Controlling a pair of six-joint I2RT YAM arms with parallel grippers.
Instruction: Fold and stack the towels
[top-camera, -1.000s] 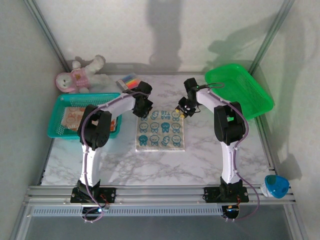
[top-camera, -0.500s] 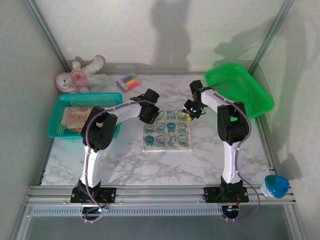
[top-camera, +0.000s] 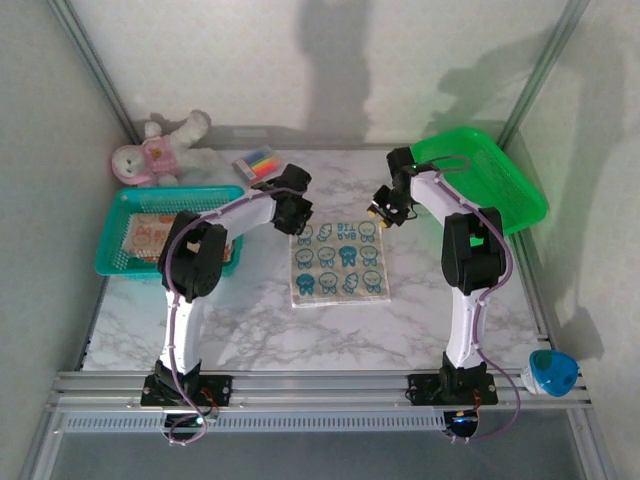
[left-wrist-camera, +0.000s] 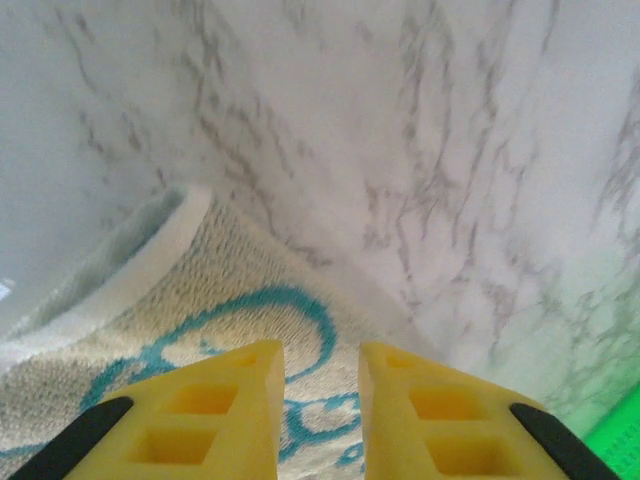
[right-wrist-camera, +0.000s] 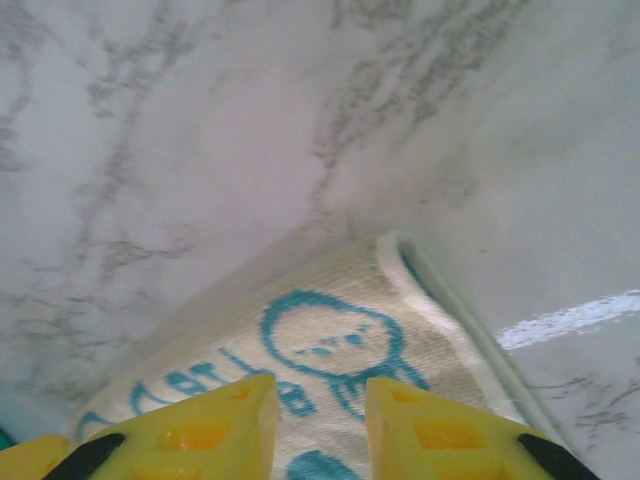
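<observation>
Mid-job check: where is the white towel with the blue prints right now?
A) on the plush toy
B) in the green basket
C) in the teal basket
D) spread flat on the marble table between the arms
D: the white-and-blue towel lies spread on the table, with the left gripper and right gripper at its two far corners.

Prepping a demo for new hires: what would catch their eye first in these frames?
First, the white towel with blue cartoon faces, flat mid-table on the marble, with the left gripper and right gripper at its two far corners. Then the colour: a bright green basket at the far right, a teal basket at the left holding an orange-printed towel, and a pink-and-white plush toy behind it.
</observation>
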